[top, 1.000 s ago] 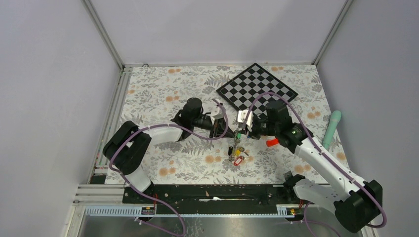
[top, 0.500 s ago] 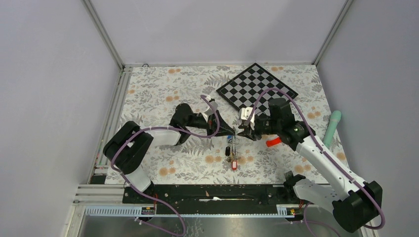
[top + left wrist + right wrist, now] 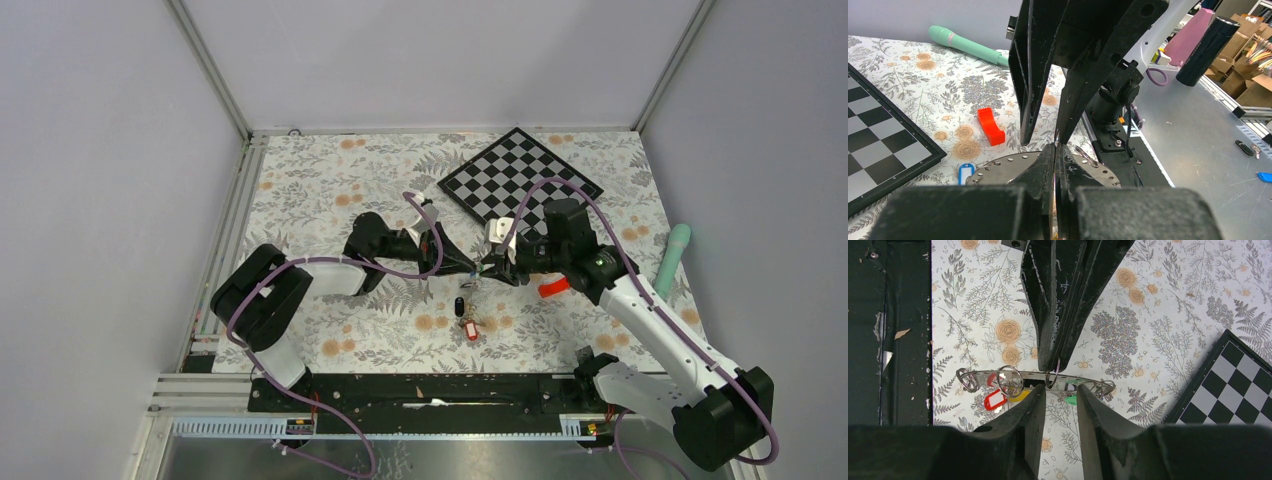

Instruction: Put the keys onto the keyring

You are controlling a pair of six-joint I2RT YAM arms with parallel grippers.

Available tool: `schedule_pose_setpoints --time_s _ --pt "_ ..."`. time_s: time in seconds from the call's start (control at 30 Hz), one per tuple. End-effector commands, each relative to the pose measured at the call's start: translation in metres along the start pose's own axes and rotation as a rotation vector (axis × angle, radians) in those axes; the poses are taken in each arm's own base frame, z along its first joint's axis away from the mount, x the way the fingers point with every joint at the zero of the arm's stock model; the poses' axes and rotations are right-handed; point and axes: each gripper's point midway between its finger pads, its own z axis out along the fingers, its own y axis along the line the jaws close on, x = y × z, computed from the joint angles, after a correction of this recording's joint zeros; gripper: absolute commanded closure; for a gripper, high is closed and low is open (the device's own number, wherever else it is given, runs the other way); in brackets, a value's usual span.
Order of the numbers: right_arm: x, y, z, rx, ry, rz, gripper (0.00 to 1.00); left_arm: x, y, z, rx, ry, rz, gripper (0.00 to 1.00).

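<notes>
Entry: we are reading the left gripper (image 3: 1050,365) as pressed together on the left edge of the keyring (image 3: 1038,375), holding it at mid-scene above the table (image 3: 330,200). In the right wrist view the keyring is showing edge-on. Its long axis is running near to far, straight across the gap of the right gripper (image 3: 1060,392). That gripper's fingers are standing apart just beside the ring, gripping nothing. So the two grippers are facing tip to tip with the ring between them.

The keys (image 3: 994,401) with red, yellow and green tags are sitting under the ring, red towards its near end. Whether they are hanging from its small loops or lying on the table, we cannot tell.

We are judging the right arm as the free one for the next threading move.
</notes>
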Motion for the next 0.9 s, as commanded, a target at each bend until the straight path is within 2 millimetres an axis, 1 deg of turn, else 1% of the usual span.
schedule_pose_setpoints --time_s 0.0,0.4,0.57,0.87 --pt "-0.0201 -0.0042 -0.0055 -0.003 -0.047 -0.006 0.65 -0.0191 -0.0001 0.0011 -0.007 -0.052 0.095 1.0" --pt "-0.0203 -0.0037 0.0024 -0.037 -0.07 0.032 0.68 -0.0165 0.0016 0.0009 -0.017 -0.038 0.1 1.0" --pt "-0.0218 -0.0057 0.0034 -0.033 -0.075 0.037 0.73 -0.0151 0.0023 0.0008 -0.018 -0.033 0.1 1.0" --pt "-0.0196 -0.01 0.0042 -0.013 -0.068 0.041 0.85 -0.0137 0.0016 0.0011 -0.014 -0.026 0.099 1.0"
